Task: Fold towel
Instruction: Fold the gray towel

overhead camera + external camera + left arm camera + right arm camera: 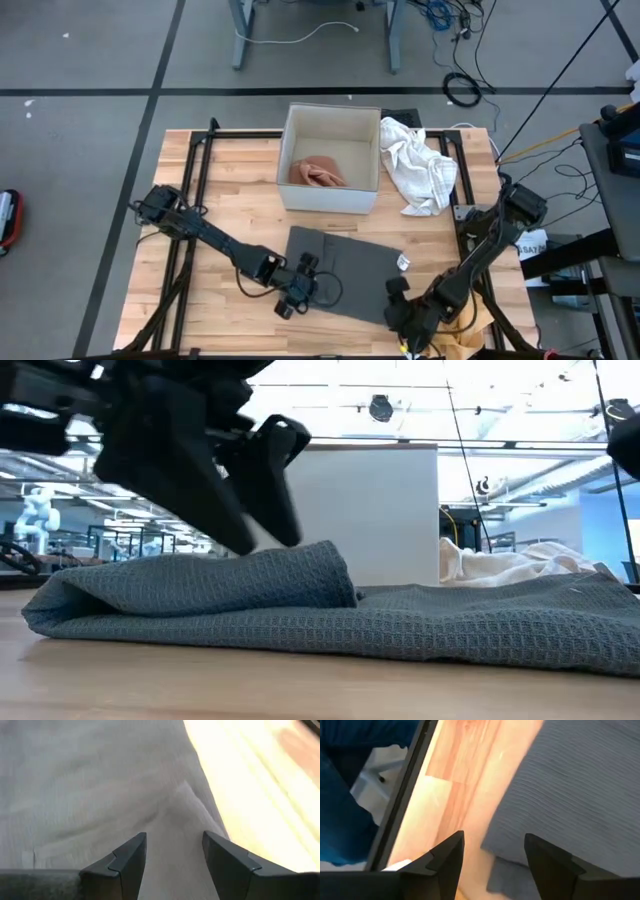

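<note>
High view: I'm working the grey towel (pixel 352 268) on the table (pixel 230 190).
My left gripper (pixel 296 293) and right gripper (pixel 402 312) are hovering released at its near edge.

Grey waffle-weave towel (pixel 330 610) is lying across the wooden worktop (pixel 300 685), its left part doubled over into a thicker fold. A dark gripper (pixel 235 480) is hanging over that fold, fingers pointing down at it. White box wall (pixel 385 510) and crumpled white cloth (pixel 510 565) are sitting behind the towel.

Grey waffle-weave towel (pixel 345 270), partly folded, flat on the table's front
</note>
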You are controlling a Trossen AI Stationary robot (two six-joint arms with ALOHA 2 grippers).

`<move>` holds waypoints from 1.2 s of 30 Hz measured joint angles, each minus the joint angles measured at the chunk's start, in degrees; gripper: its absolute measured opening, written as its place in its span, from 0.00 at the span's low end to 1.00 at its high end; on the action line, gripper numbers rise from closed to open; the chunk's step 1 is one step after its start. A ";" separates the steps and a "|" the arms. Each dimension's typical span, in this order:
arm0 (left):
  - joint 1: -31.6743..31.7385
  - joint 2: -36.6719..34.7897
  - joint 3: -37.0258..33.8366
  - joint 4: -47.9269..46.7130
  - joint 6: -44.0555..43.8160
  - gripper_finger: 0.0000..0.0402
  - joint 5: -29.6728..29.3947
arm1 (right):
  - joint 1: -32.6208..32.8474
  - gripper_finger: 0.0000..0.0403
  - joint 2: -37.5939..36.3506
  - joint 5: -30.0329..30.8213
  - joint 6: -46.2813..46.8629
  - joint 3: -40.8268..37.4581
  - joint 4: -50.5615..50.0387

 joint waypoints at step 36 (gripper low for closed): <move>-0.92 5.18 0.04 3.22 0.73 0.50 6.04 | -5.23 0.00 4.29 10.64 -20.23 21.04 -25.19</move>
